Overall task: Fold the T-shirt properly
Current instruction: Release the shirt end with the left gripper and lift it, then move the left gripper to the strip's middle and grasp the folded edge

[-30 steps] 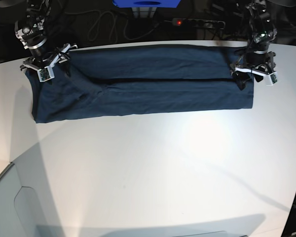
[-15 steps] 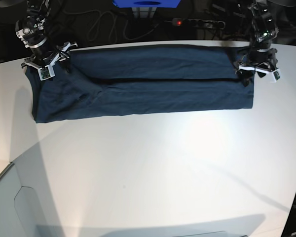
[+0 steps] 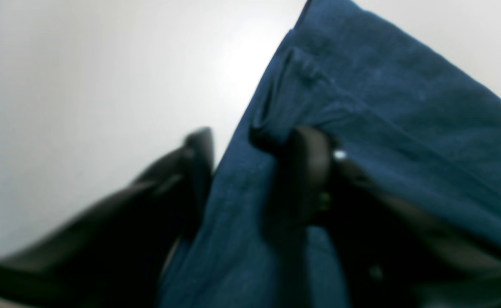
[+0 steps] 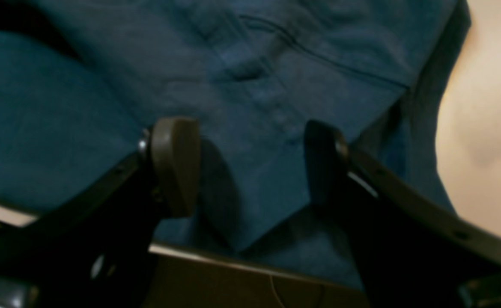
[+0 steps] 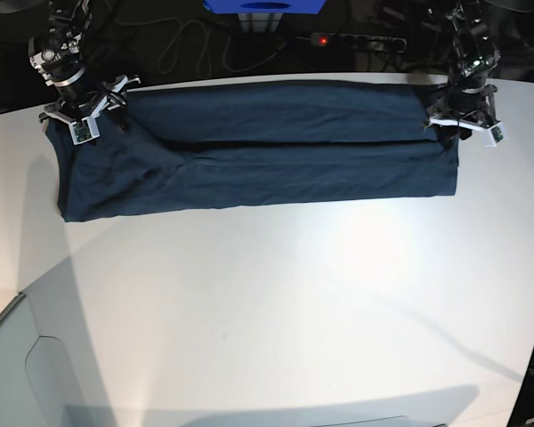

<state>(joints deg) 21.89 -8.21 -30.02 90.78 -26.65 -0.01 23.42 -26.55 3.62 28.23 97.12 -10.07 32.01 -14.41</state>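
Note:
The dark navy T-shirt lies as a long flat band, folded lengthwise, across the far part of the white table. My left gripper is at the shirt's right end. In the left wrist view the gripper is open; one finger is over the bare table, the other is on the cloth, and the shirt's edge runs between them. My right gripper is at the shirt's left end. In the right wrist view it is open just above the cloth, holding nothing.
Behind the table's far edge are a power strip with a red light, cables and a blue object. The table's far edge lies just under my right gripper. Bare tabletop stretches in front of the shirt.
My left gripper has moved a little toward the table's far edge along the shirt's right end. My right gripper has stayed in place. The shirt lies as before.

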